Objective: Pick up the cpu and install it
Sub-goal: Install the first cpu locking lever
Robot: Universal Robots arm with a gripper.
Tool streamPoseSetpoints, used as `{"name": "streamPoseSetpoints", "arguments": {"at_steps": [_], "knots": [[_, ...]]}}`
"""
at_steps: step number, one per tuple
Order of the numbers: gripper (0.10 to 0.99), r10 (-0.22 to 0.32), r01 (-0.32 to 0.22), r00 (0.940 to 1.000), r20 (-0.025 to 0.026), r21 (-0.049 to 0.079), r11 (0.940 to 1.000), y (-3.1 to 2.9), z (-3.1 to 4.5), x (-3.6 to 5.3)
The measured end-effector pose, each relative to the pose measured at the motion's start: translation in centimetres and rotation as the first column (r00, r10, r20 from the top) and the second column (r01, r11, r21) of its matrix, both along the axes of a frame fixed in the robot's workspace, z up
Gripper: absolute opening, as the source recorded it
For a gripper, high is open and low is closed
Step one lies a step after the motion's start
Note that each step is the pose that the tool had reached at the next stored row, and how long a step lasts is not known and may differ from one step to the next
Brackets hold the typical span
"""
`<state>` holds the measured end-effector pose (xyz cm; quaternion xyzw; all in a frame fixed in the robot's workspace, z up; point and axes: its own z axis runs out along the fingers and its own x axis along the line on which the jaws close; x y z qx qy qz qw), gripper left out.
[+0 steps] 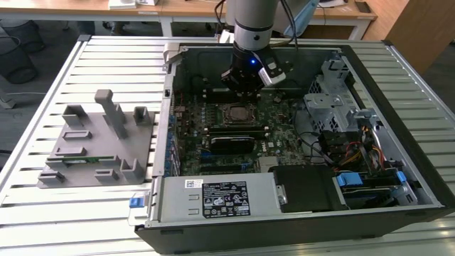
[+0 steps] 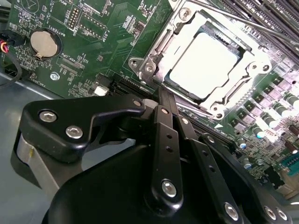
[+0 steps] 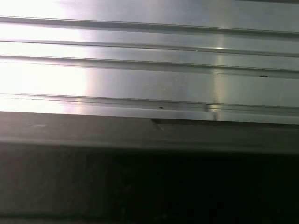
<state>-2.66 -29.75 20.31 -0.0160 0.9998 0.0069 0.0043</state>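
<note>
The small square cpu with its silvery-white metal top (image 2: 204, 65) lies flat inside the square metal-framed socket (image 2: 154, 58) on the green motherboard (image 2: 93, 37), nothing gripping it. Just beside the socket, the black tool (image 2: 164, 100) hangs with its thin fingers (image 2: 163, 107) pressed together and empty. In the exterior view the grey arm (image 1: 252, 26) drops almost straight down into the open black computer case (image 1: 419, 176), its tool (image 1: 242, 96) poised just above the socket (image 1: 235, 112). The case sits on a ribbed metal bench (image 1: 92, 213).
</note>
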Motion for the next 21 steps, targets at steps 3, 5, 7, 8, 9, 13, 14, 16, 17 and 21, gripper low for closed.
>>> {"name": "streamPoseSetpoints", "arguments": {"at_steps": [3,5,7,8,9,13,14,16,17,21], "knots": [[0.106,0.0,0.0,1.0,0.0,0.0,1.0,0.0,-0.14,0.05],[0.106,0.0,0.0,1.0,-0.0001,0.0,1.0,0.0,-0.2,0.07],[0.106,0.0,0.0,1.0,0.0,0.0,1.0,0.0,-0.26,0.1],[0.106,0.0,0.0,1.0,-0.0001,-0.001,1.0,0.0,-0.27,0.09],[0.106,0.0,0.0,1.0,-0.0001,-0.001,1.0,0.0,-0.27,0.1],[0.106,0.001,-0.001,1.0,0.0001,-0.008,1.0,0.01,-0.28,0.1],[0.106,0.001,-0.001,1.0,0.0,-0.014,0.9999,0.0,-0.28,0.1],[0.106,0.001,-0.001,1.0,-0.0001,-0.023,0.9997,0.05,-0.29,0.1],[0.106,0.001,-0.001,1.0,-0.0001,-0.025,0.9997,0.1,-0.31,0.1],[0.106,0.001,-0.001,1.0,-0.0003,-0.032,0.9995,0.26,-0.42,0.1]]}}
